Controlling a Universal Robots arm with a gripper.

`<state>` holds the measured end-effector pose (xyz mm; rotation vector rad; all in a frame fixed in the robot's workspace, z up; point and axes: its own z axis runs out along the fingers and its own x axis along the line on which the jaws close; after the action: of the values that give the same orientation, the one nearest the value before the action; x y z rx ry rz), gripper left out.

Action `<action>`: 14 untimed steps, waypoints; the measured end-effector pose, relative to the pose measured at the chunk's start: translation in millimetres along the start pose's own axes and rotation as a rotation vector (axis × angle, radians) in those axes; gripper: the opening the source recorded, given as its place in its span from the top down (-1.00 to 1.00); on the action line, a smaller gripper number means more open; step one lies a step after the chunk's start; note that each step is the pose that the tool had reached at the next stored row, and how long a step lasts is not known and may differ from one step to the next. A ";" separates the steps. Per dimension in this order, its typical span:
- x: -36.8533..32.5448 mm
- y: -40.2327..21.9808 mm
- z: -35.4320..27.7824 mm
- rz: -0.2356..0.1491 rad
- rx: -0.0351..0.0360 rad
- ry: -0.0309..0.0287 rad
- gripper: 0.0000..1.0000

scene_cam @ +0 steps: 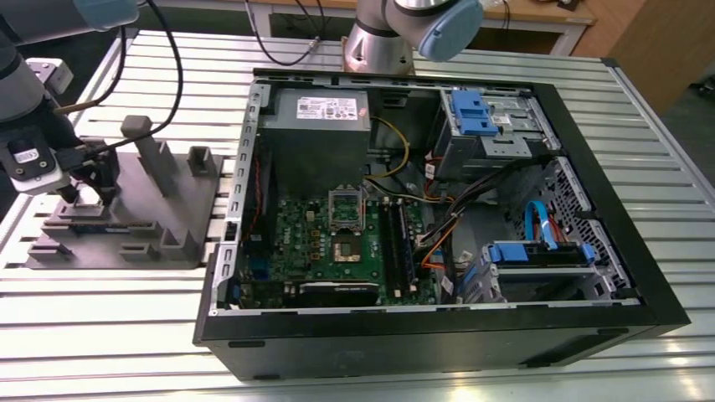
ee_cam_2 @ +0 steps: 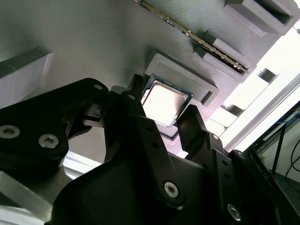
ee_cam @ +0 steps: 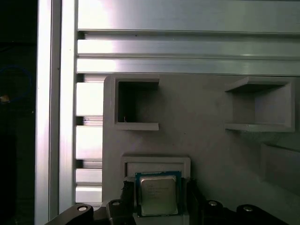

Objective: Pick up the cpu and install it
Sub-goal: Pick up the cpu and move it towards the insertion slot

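The claw [ee_cam_2: 164,105] is spread, its two fingers [ee_cam_2: 193,126] straddling the cpu [ee_cam: 158,194], which lies flat between them in a shallow pocket of the grey holder [ee_cam: 206,136] beneath the claw.

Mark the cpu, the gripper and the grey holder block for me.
cpu [ee_cam: 158,193]: first wrist view, middle of its metal top.
gripper [ee_cam_2: 162,101]: second wrist view, midway between its fingertips, which straddle the cpu.
grey holder block [scene_cam: 190,205]: exterior view, bare flat part of its base.
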<state>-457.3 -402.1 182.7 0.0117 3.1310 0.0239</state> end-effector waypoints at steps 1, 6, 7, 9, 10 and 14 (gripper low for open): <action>0.0 0.0 0.0 0.000 -0.0002 -0.0005 -0.13; 0.3 0.0 0.0 -0.015 -0.0029 -0.0024 -0.13; 0.4 0.0 0.1 -0.020 -0.0031 -0.0027 -0.13; 0.6 -0.1 0.1 -0.029 -0.0032 -0.0029 -0.13; 0.9 -0.2 0.1 -0.030 -0.0033 -0.0031 -0.13; 1.2 -0.5 0.0 -0.030 -0.0032 -0.0037 -0.13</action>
<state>-458.5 -402.6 182.7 -0.0350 3.1269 0.0286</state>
